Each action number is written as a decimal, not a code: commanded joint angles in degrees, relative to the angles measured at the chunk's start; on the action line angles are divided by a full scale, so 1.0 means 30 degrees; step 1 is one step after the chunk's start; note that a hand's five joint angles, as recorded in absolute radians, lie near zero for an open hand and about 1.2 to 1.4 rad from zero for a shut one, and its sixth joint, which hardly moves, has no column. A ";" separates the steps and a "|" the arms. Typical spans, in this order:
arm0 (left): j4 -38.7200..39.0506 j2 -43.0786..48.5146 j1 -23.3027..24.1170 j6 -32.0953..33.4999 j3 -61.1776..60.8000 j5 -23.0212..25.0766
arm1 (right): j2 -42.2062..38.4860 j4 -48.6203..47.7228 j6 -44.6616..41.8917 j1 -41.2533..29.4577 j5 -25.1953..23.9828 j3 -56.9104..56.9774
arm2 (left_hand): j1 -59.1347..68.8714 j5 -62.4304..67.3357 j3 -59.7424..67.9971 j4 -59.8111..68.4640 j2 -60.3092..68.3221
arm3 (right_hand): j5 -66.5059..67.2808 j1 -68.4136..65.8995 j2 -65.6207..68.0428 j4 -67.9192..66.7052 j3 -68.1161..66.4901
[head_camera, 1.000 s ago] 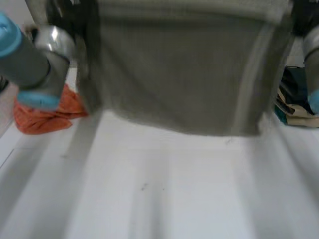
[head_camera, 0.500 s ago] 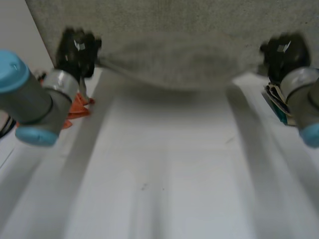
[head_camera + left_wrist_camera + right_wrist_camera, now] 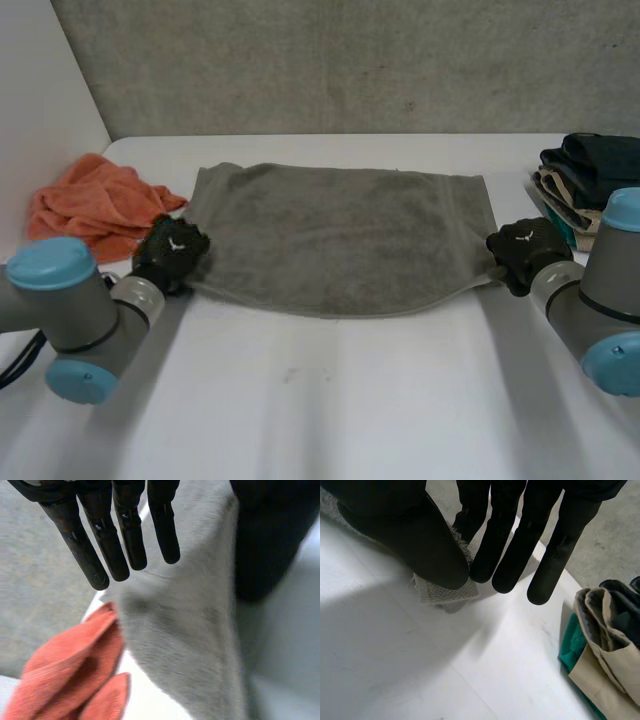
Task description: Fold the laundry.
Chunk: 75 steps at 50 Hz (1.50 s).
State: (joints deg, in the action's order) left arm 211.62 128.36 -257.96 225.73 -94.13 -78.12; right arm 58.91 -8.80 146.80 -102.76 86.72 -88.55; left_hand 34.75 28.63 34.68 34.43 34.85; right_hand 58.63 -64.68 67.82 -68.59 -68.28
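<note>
A grey towel [image 3: 340, 235] lies spread flat across the middle of the white table [image 3: 350, 400]. My left hand [image 3: 170, 250] rests at its near left corner. In the left wrist view that hand [image 3: 115, 535] has straight fingers held apart from the thumb, and the towel's edge [image 3: 185, 645] lies loose below them. My right hand [image 3: 525, 255] is at the near right corner. There the thumb and fingers of the right hand [image 3: 505, 540] pinch the towel's corner [image 3: 445, 592] just above the table.
A crumpled orange cloth [image 3: 90, 205] lies at the left edge of the table, close beside my left hand, and the orange cloth [image 3: 75, 675] lies past that hand's fingertips. A stack of folded clothes [image 3: 590, 180] sits at the right edge, near my right hand.
The towel hung lifted between both hands and now lies flat on the table. Both hands came down to the near corners. My left hand's fingers have straightened off the cloth.
</note>
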 commanded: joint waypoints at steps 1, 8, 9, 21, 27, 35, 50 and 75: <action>0.1733 -0.1390 -0.0848 -0.0154 -0.1669 -0.0062 | 0.0841 0.0033 -0.0009 0.0007 -0.0109 -0.0630 | 0.1971 0.0675 0.1994 0.2075 0.1936 | 0.3791 -0.5105 0.4060 -0.3804 -0.3906; 0.1735 -0.1449 -0.1523 -0.0037 -0.2460 -0.0091 | 0.0870 0.0091 -0.0009 -0.0022 -0.0080 -0.0630 | 0.3370 0.2073 0.3393 0.3473 0.3335 | 0.3791 -0.5105 0.4060 -0.3804 -0.3906; 0.1706 -0.1449 -0.1552 -0.0037 -0.2606 -0.0062 | 0.0870 0.0091 -0.0009 -0.0022 -0.0080 -0.0630 | 0.4262 0.2966 0.4285 0.4366 0.4227 | 0.3791 -0.5105 0.4060 -0.3804 -0.3906; 0.0449 -0.5047 -0.1611 0.0110 -0.5710 0.0055 | 0.1806 0.2958 -0.2173 0.0007 -0.0197 -0.0834 | 1.5085 1.3789 1.5108 1.5189 1.5050 | 0.3791 -0.5105 0.4060 -0.3804 -0.3906; -0.4906 -0.9148 -0.1435 0.0139 -0.8171 0.0143 | 0.3855 0.6589 -0.5980 0.0182 0.0008 -0.2121 | 1.5085 1.3789 1.5108 1.5189 1.5050 | 0.3791 -0.5105 0.4060 -0.3804 -0.3906; -1.4401 -1.3078 -0.1464 0.2010 -1.0047 0.0172 | 0.7664 1.1544 -1.0231 0.2291 -0.0108 -0.5783 | 1.5085 1.3789 1.5108 1.5189 1.5050 | 0.3791 -0.5105 0.4060 -0.3804 -0.3906; -0.9756 -0.9715 0.0320 0.2984 -0.4343 -0.0090 | 0.5914 0.6309 -0.7543 0.2292 -0.0871 -0.3710 | 1.5085 1.3789 1.5108 1.5189 1.5050 | 0.3791 -0.5105 0.4060 -0.3804 -0.3906; -0.6557 0.4879 0.2987 0.1048 1.3153 -0.3285 | -0.5310 -0.0876 -0.4696 0.1297 0.1708 0.8010 | -0.6919 -0.8215 -0.6896 -0.6815 -0.6954 | -1.9543 1.8228 -1.9273 1.9530 1.9427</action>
State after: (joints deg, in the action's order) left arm 191.50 138.07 -251.05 229.05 -61.23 -86.93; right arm 48.35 -10.17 132.70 -96.69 90.55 -71.41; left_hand 57.62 48.99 59.57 59.84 59.71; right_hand 48.99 -57.11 58.44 -58.99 -58.82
